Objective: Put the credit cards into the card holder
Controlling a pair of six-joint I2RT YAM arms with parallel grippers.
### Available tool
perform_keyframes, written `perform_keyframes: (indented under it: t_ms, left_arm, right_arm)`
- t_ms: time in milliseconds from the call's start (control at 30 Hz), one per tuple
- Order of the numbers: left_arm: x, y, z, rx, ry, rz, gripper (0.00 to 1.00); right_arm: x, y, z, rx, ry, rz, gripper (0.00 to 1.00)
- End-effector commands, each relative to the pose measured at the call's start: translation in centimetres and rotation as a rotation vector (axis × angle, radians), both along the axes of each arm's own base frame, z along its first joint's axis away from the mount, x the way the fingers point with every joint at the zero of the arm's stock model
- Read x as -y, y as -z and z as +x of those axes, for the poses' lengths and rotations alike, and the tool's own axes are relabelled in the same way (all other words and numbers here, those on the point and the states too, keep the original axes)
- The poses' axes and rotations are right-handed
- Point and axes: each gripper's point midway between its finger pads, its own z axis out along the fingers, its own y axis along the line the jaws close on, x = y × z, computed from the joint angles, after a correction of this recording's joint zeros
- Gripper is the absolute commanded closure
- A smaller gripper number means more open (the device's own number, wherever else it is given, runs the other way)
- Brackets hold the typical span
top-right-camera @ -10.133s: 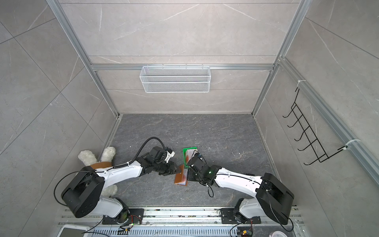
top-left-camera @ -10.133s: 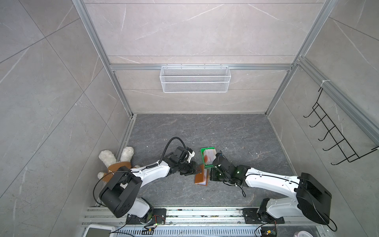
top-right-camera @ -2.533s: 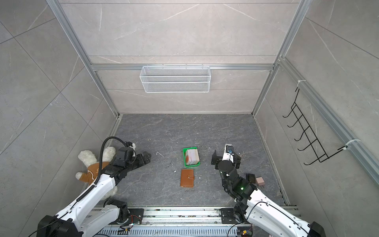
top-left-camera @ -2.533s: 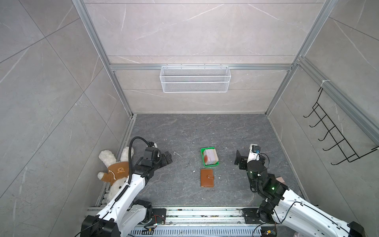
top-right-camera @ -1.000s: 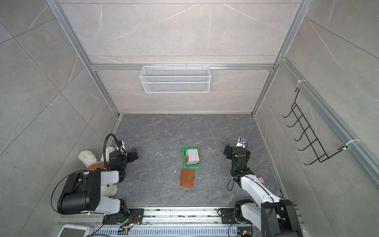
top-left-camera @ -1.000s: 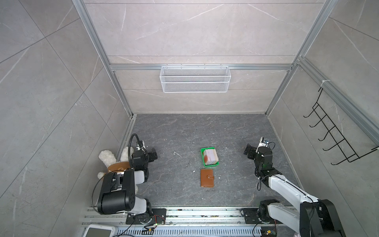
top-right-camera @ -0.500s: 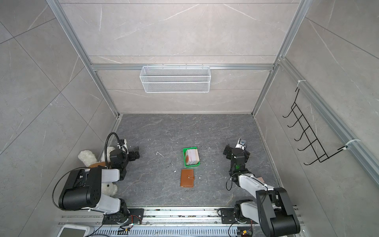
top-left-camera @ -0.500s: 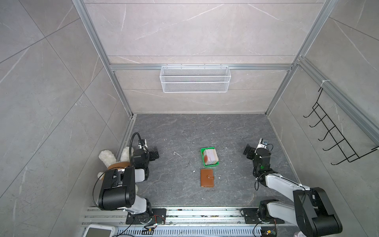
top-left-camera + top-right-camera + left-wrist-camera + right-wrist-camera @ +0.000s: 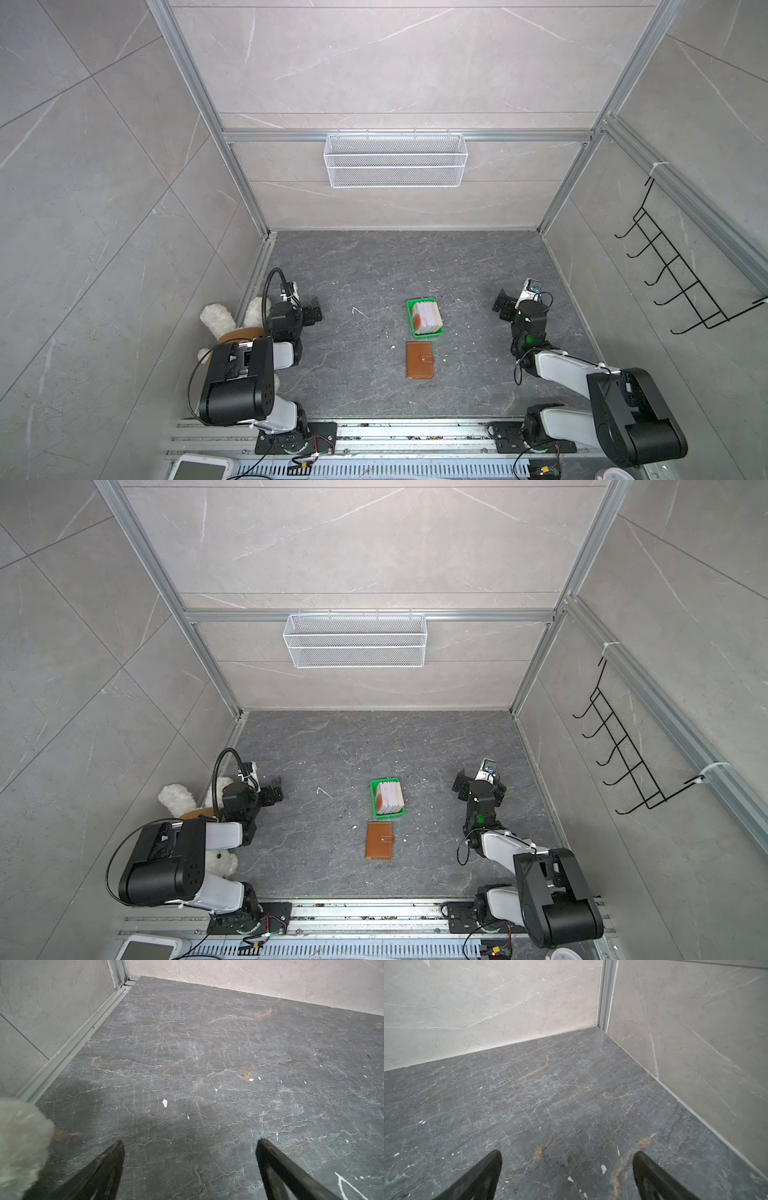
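Both arms have pulled back from the card holder (image 9: 419, 360) to opposite sides of the bench (image 9: 374, 266); left end effector (image 9: 189, 1142) and right end effector (image 9: 566, 1153) gape wide, empty. The card holder lies closed just beside the green tray (image 9: 420, 300), where the credit cards (image 9: 426, 318) sit stacked. Insertion looks unfinished. A plush toy (image 9: 216, 318) lies just beside the left end effector; nothing blocks the card holder.

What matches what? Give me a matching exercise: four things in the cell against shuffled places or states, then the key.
Things:
1. credit cards
2. card holder
3. plush toy
4. wire basket

Places or states:
A. hanging high at the back
B. closed, flat on the table
C. stacked in the green tray
D. white, at the far left edge

Pairs: 1-C, 2-B, 3-D, 4-A.
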Motion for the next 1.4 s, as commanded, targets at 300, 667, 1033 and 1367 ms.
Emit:
perform_keyframes:
  t_ms: [300,667,1033,1367]
  left_arm:
    - [0.2,-1.4,0.9,0.048,0.024,0.026,0.0]
    - [0.2,-1.4,1.0,0.047,0.023,0.026,0.0]
    - [0.3,-1.4,0.9,0.048,0.024,0.025,0.0]
    - [2.0,-1.5,0.9,0.059,0.132,0.015,0.0]
  right_arm:
    - [0.4,0.3,1.1,-0.033,-0.024,-0.01,0.0]
    - [-1.2,2.1,2.0,0.03,-0.137,-0.04,0.0]
    - [-0.5,2.3,2.3,0.001,-0.09,-0.04,0.0]
    - [-4.0,2.2,2.0,0.028,-0.311,-0.047,0.0]
